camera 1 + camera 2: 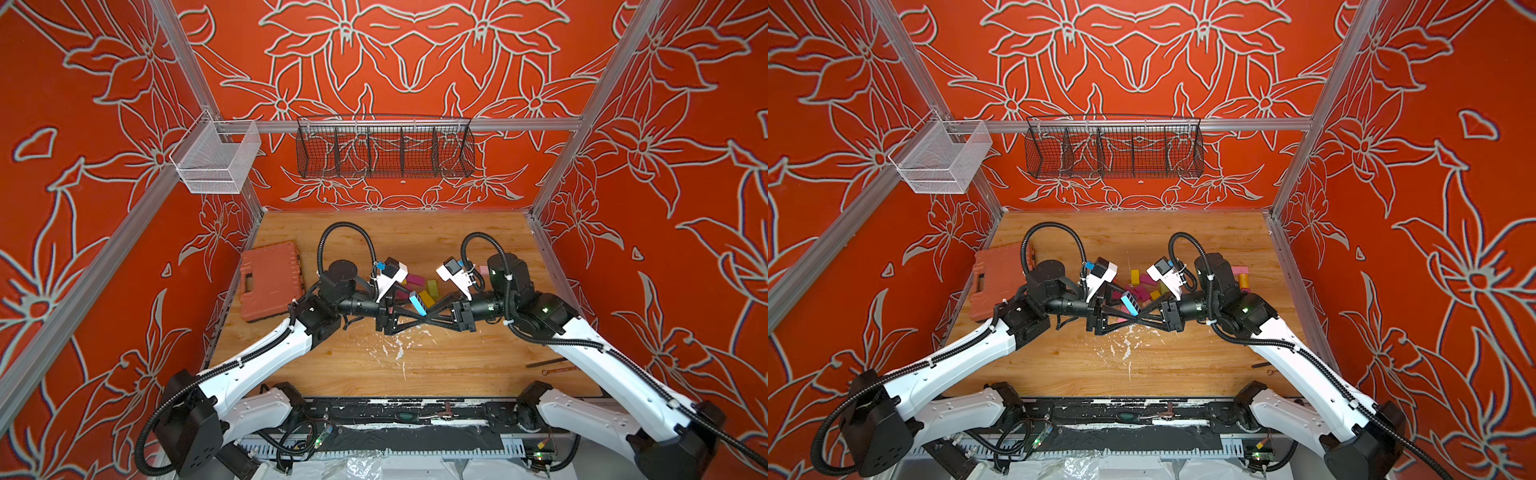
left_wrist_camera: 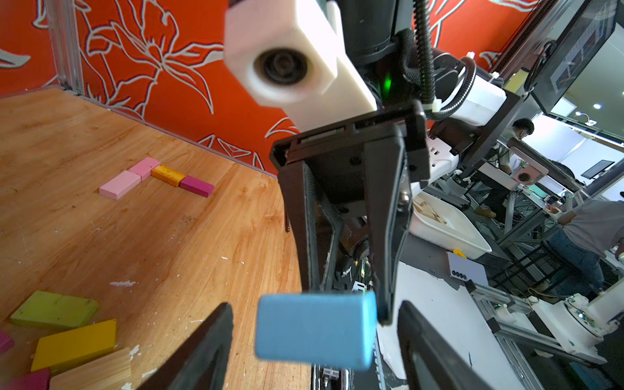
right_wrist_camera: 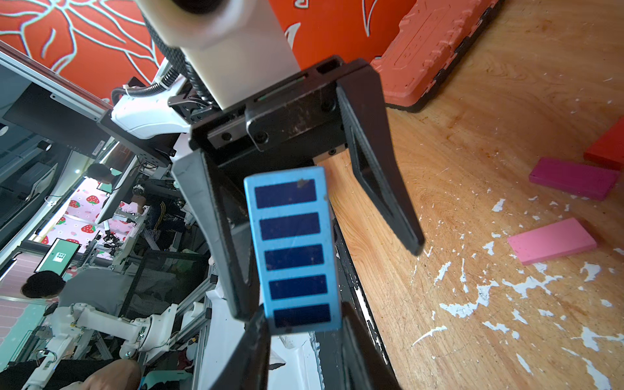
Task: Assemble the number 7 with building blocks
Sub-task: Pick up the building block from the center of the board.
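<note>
The right pincer [image 3: 302, 317] clamps one end of the striped blue block [image 3: 290, 250]. The left pincer [image 2: 315, 309] straddles it, jaws apart.

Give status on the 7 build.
Done: four blocks laid in an L. In hand: blue block gripped by the right end effector, left end effector open around it. Left: loose blocks not yet placed, likely more to add.

You're looking at orange floral walls [image 1: 407, 62] boxing in a wooden tabletop [image 1: 457, 365]; black wire basket [image 1: 384, 149] and white mesh bin [image 1: 216, 160] are hanging on the rail [image 1: 519, 124].
</note>
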{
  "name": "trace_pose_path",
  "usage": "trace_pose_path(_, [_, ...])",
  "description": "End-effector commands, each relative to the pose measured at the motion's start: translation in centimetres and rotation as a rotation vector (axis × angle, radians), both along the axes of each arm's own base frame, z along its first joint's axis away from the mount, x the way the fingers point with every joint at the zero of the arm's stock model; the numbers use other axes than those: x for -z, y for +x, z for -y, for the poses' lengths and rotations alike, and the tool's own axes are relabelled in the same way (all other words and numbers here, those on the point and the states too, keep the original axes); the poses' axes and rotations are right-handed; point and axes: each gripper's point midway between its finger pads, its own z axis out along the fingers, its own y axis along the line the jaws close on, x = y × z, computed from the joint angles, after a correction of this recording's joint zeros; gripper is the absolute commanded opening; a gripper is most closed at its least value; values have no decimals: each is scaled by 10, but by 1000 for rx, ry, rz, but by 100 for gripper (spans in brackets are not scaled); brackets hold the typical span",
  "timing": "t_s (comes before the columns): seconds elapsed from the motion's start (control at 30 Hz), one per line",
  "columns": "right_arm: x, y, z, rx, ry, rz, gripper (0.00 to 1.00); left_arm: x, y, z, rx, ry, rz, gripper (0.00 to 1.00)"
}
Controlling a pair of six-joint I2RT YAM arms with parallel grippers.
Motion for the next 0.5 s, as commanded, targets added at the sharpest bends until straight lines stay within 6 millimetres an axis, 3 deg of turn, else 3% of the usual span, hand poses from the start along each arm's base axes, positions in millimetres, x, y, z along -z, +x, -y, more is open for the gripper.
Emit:
trace_pose_path(0.0, [-3, -8, 3, -31, 23, 27, 33, -22, -9, -1, 32, -41, 80, 69])
trace_pose_path(0.27, [0, -11, 5, -42, 28, 35, 33, -29, -11, -2, 37, -50, 105, 58])
trace_pose_path(0.47, [5, -12, 4, -50, 41, 28, 33, -31, -13, -1, 52, -54, 110, 57])
